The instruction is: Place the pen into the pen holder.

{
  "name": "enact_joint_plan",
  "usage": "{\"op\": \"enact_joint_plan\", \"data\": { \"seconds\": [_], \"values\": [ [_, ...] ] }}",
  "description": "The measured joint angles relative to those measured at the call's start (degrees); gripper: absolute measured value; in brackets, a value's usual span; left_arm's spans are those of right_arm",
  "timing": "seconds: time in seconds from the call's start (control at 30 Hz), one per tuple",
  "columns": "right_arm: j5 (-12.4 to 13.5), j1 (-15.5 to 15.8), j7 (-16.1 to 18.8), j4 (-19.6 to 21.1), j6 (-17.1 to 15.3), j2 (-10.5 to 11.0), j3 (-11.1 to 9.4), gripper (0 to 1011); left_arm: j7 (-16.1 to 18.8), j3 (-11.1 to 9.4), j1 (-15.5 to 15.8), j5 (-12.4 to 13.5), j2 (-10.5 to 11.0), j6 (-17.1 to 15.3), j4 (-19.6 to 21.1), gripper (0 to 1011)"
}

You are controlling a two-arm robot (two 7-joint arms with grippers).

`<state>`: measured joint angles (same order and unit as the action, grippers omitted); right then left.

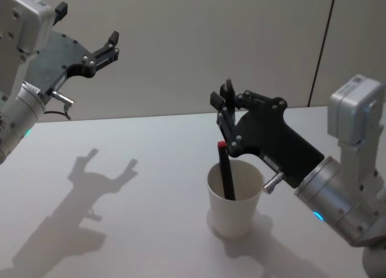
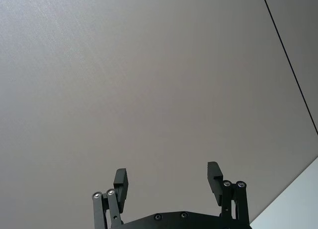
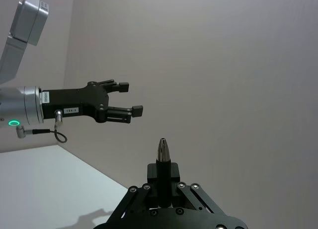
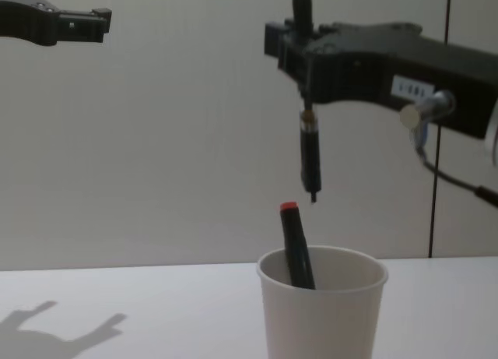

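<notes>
- Far left, the left gripper [image 1: 90, 40] is parked way up high over the left side of the white table [image 1: 120, 187], fingers spread wide apart with nothing between them. In the left wrist view those fingers [image 2: 120, 182] just point at the bare beige wall [image 2: 149, 80].
- Its shadow [image 1: 90, 187] lies on the tabletop below it, off to the left of the cup.
- Moving toward the middle: the pen holder [image 1: 234, 196], a plain white paper cup, stands upright on the table, front and roughly center-right.
- There's a dark pen with a red end [image 1: 225, 169] standing inside the cup, leaning against the inner wall, red tip poking up above the rim. In the chest view it [image 4: 295, 242] leans slightly left.
- Just above the cup, a second pen [image 4: 309, 153], black, hangs upright with its lower tip just over the red end of the one in the cup, not touching it.
- That pen is pinched in the right gripper [image 1: 226, 106], jaws pressed on its upper part, with its other end sticking up past the fingers, as the right wrist view shows [image 3: 164, 152].
- The right arm comes in from the right edge, the gripper hovering directly over the cup's opening.
</notes>
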<state>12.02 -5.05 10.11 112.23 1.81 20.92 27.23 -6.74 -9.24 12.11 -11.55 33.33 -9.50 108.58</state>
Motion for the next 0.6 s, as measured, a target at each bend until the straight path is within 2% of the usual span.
{"op": "enact_joint_plan", "data": {
  "seconds": [0.6],
  "values": [
    [1.1,1.4,1.2,0.2,-2.1,-0.3,0.6,129,0.0,0.0,0.0,0.0,0.0,0.0,0.0,1001]
  ]
}}
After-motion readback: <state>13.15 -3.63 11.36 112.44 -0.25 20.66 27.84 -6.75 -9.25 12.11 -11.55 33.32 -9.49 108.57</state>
